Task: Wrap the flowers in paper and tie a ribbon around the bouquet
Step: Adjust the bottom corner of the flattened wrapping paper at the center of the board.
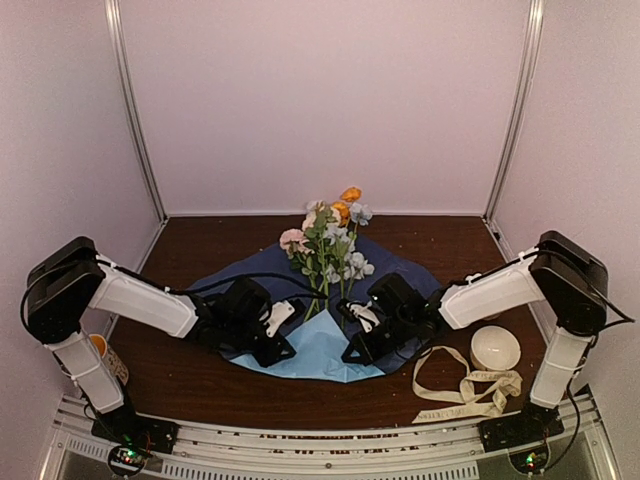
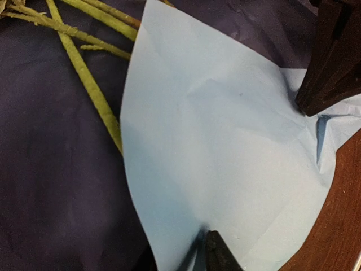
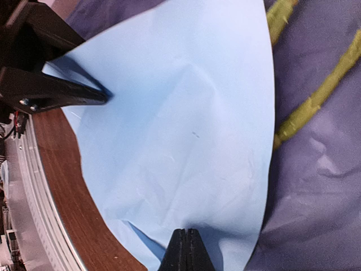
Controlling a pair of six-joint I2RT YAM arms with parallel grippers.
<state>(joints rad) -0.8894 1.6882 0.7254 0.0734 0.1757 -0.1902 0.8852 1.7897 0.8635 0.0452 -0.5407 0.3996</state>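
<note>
The flowers (image 1: 328, 245) lie on the spread dark blue paper (image 1: 250, 275), blooms to the far side, with green stems (image 2: 84, 73) running under a folded-over pale blue flap (image 1: 320, 355). My left gripper (image 1: 280, 335) is at the flap's left edge. Its tips (image 2: 206, 240) stand slightly open, with the flap's edge in the narrow gap. My right gripper (image 1: 358, 335) is at the flap's right edge, shut on the paper (image 3: 186, 141), which puckers at its tips (image 3: 186, 234). The cream ribbon (image 1: 465, 392) lies loose near the front right.
A white bowl (image 1: 495, 348) sits beside the ribbon near the right arm. An orange-and-white cup (image 1: 108, 358) stands behind the left arm. The wooden table (image 1: 200, 385) ends at a metal rail along the near edge (image 1: 320, 445). Walls enclose three sides.
</note>
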